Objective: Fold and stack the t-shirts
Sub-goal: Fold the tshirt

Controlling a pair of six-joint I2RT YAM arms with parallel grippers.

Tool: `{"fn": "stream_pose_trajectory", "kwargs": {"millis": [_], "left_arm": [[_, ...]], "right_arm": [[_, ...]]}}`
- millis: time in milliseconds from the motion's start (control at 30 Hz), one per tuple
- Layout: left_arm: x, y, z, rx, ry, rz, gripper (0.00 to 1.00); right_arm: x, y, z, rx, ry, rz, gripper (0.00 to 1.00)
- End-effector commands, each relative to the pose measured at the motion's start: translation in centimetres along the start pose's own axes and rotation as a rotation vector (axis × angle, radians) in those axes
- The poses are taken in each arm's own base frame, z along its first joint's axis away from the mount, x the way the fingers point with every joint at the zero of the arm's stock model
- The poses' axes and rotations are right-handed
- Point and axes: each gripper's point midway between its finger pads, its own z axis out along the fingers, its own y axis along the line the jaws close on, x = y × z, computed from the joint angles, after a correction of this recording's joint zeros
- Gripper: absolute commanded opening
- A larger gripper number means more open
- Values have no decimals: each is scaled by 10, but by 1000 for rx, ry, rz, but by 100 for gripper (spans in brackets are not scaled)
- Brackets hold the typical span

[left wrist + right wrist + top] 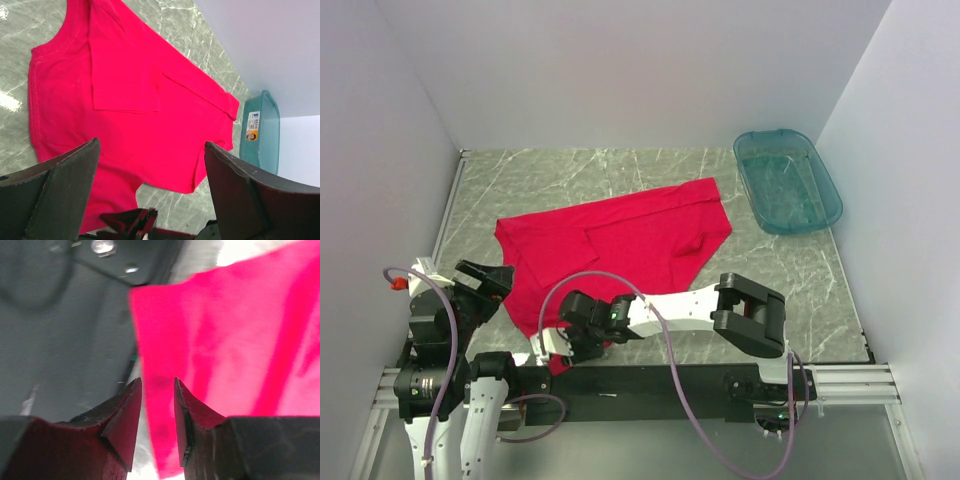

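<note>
A red t-shirt [620, 245] lies spread on the marble table, with one sleeve folded in over its body [125, 80]. My left gripper [485, 278] is open and empty, hovering above the shirt's near-left side [151, 145]. My right gripper [552, 350] is low at the shirt's near-left corner, by the table's front edge. Its jaws stand a narrow gap apart [156, 385] with the shirt's edge [170, 440] running between them, not pinched. The right gripper also shows at the bottom of the left wrist view [130, 222].
A teal plastic bin [787, 180] stands at the back right of the table and shows in the left wrist view [257, 130]. White walls close in the table on three sides. The black base rail [650, 380] runs along the front edge.
</note>
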Motion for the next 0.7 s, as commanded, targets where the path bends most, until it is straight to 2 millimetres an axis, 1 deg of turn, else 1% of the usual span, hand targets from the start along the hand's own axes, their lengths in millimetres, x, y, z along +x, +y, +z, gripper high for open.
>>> {"fn": "stream_pose_trajectory", "kwargs": {"millis": [0,33,100,133,167,200,233,300,667], "left_arm": [[-4,-11,-3,53,-14,12,91],[-5,-12,-2,55,-16,12,91],[-3,-11,-1,58,-8,12,91],[-2,-12,-1,59,-5,11,91],[-3,-12,-1,60,-6,14,91],[-3,-12,-2,61,-9,17,91],[-4,-11,-3,56,-10,18,91],[-6,-12,-4,53,-18,25,91],[-5,-14,-5,62,-14,29,91]], "right_arm": [[-12,22,-10,-60,-18,-92,40],[-10,26,-5,-64,0,-107,41],[-9,25,-1,-52,16,-114,41],[-4,26,4,-54,34,-107,41],[-7,20,6,-29,42,-103,41],[-5,17,9,-21,54,-99,41],[1,17,13,-23,79,-88,41],[2,9,15,10,87,-81,42],[17,4,16,37,119,-68,43]]}}
